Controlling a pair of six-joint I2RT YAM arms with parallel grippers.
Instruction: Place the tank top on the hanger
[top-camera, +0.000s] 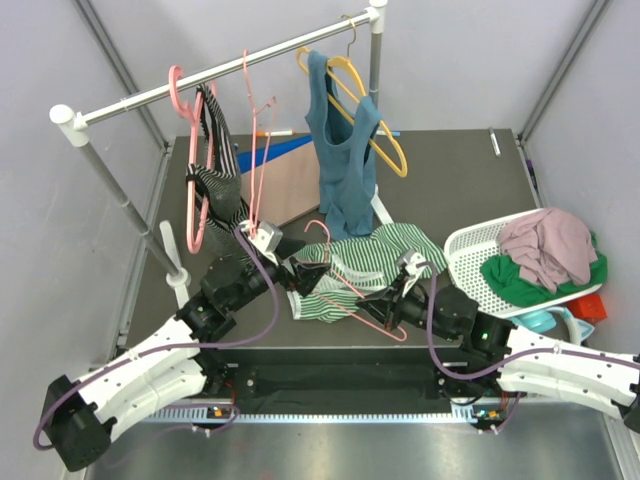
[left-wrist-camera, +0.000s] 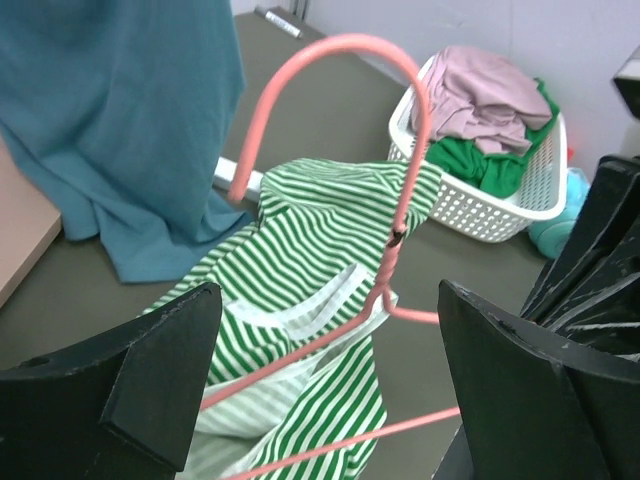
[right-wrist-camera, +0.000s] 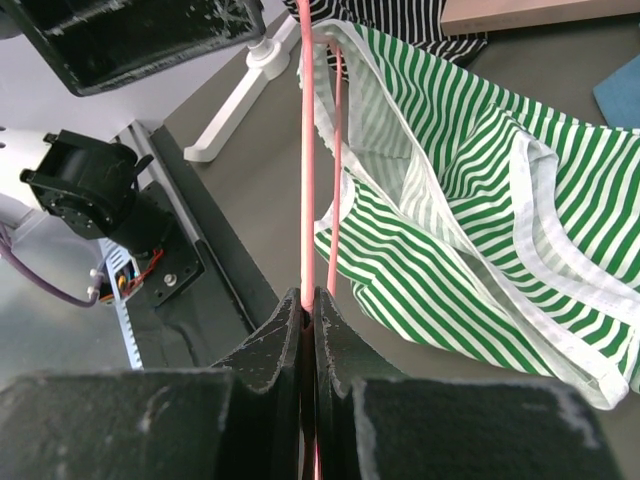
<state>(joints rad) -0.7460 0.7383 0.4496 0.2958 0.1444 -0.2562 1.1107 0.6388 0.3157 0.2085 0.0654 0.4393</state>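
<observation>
The green-and-white striped tank top (top-camera: 375, 252) lies bunched on the table's middle, partly draped over the thin pink hanger (top-camera: 316, 224). In the left wrist view the hanger (left-wrist-camera: 420, 130) runs through the top (left-wrist-camera: 320, 240), its hook standing up. My left gripper (top-camera: 300, 272) is open; its fingers straddle the top and the hanger wires (left-wrist-camera: 330, 390) without touching them. My right gripper (top-camera: 392, 298) is shut on the hanger's wire (right-wrist-camera: 306, 180), with the top (right-wrist-camera: 470, 200) hanging just beyond the fingertips (right-wrist-camera: 308, 305).
A clothes rail (top-camera: 220, 72) spans the back, with a teal tank top (top-camera: 345, 160) on a yellow hanger (top-camera: 385, 150), a black-and-white striped garment (top-camera: 218, 160) and spare pink hangers (top-camera: 258, 130). A white basket (top-camera: 480, 262) of clothes stands at the right.
</observation>
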